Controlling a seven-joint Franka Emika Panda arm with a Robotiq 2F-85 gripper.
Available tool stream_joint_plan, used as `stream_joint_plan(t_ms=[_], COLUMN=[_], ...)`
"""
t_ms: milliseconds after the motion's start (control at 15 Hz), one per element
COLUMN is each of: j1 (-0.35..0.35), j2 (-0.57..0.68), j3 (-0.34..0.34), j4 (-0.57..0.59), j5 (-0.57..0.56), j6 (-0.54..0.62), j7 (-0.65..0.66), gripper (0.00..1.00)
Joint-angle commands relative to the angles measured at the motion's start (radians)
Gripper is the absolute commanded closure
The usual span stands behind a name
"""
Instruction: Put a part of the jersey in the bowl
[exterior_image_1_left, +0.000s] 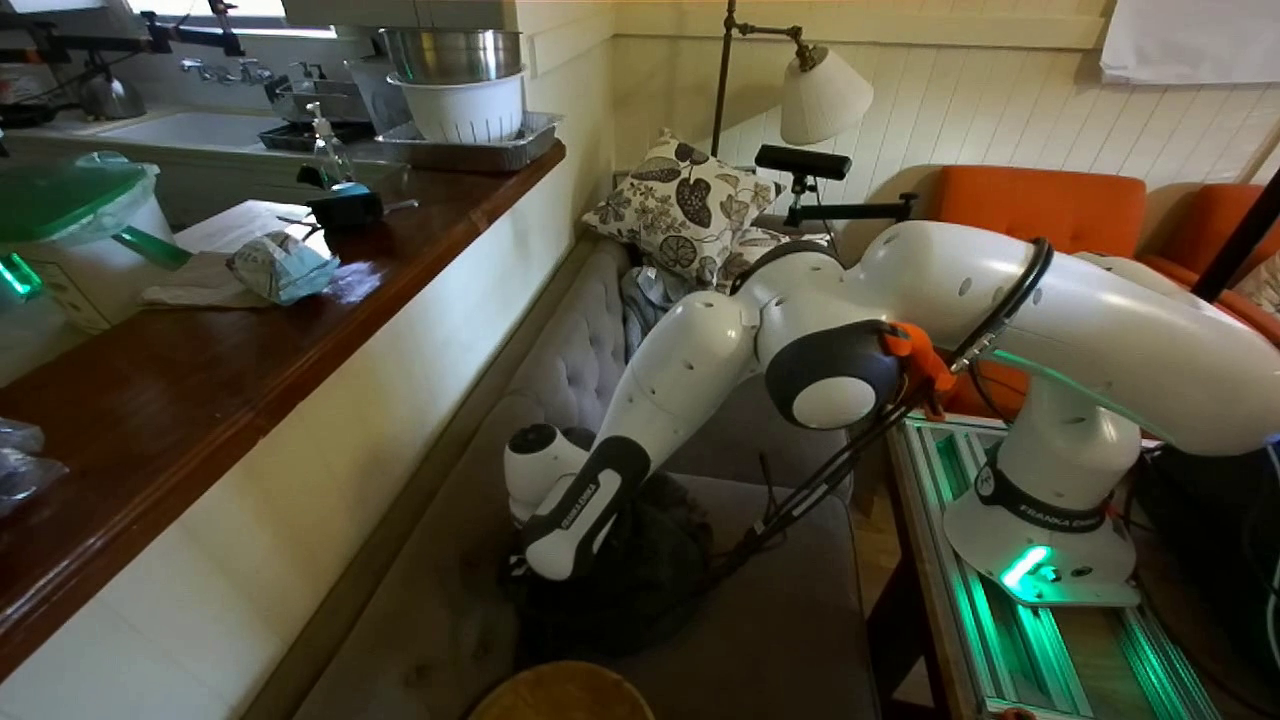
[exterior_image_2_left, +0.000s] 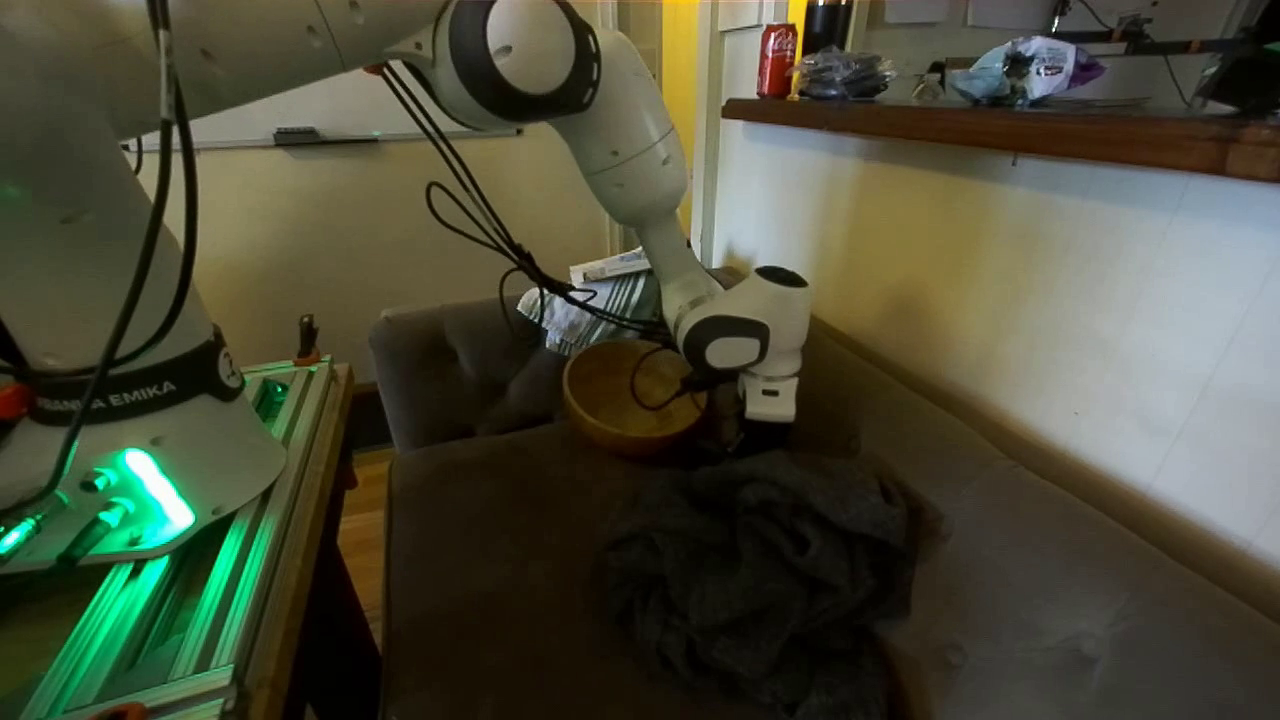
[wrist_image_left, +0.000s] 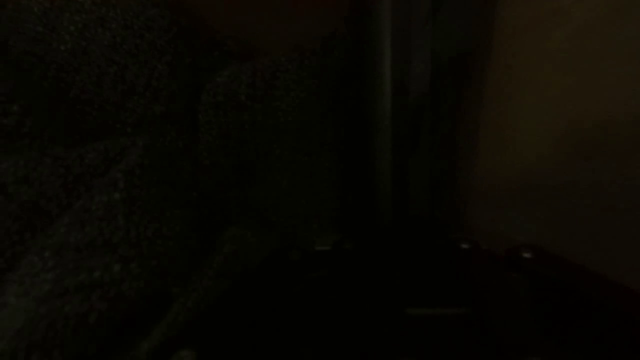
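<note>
The jersey is a crumpled dark grey cloth on the couch. In an exterior view it shows partly behind my arm. The wooden bowl stands beyond it near the couch arm; its rim also shows at the bottom edge of an exterior view. My gripper points down low between bowl and jersey, right beside the bowl. Its fingertips are in shadow and partly behind the cloth. The wrist view is almost black: dark fabric fills the left, and I cannot tell whether the fingers hold any of it.
The grey couch runs along a white wall with a wooden ledge above it. A striped towel lies on the couch arm behind the bowl. Loose black cables hang from my arm. Patterned pillows sit at the couch's other end.
</note>
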Motion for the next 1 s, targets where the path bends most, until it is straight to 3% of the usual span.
stream_joint_plan(t_ms=[0,400,800,933], j1=[-0.022,-0.167,-0.503,-0.574], j2=[-0.194,-0.428,-0.597,-0.617], j3=[0.028,0.184,0.569,0.653], j4=[-0.237,-0.507,-0.73,-0.762], j5=[-0.018,0.045,0.253,0.355], j6=[0.091,0.195,0.203,0.173], j7=[-0.061,-0.253,-0.663,-0.797], gripper=[0.92,0.92,0.92,0.92])
